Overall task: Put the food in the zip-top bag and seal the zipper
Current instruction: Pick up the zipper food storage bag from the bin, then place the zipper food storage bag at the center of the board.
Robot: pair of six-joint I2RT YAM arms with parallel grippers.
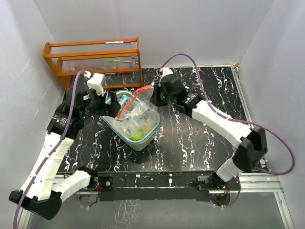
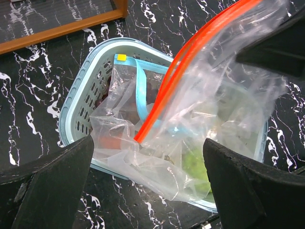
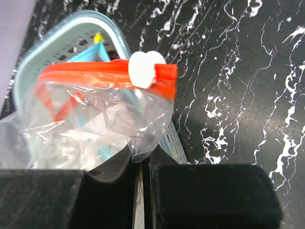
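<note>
A clear zip-top bag (image 1: pixel 136 109) with an orange-red zipper (image 2: pixel 190 62) hangs over and into the pale teal basket (image 1: pixel 143 143). Green food (image 1: pixel 136 135) and a peach piece (image 1: pixel 150 126) show through the plastic low in the basket; I cannot tell if they lie inside the bag. The green piece (image 2: pixel 198 162) and a red piece (image 2: pixel 112 143) also show in the left wrist view. My right gripper (image 3: pixel 143 155) is shut on the bag's plastic just below the zipper end with its white slider (image 3: pixel 145 69). My left gripper (image 2: pixel 147 143) is wide open at the bag's other end, not touching it.
A wooden rack (image 1: pixel 95 59) holding pens stands at the back left, close behind the left gripper (image 1: pixel 114 101). The basket (image 2: pixel 78 100) sits on the black marbled table (image 1: pixel 200 138). White walls close in the left, back and right sides.
</note>
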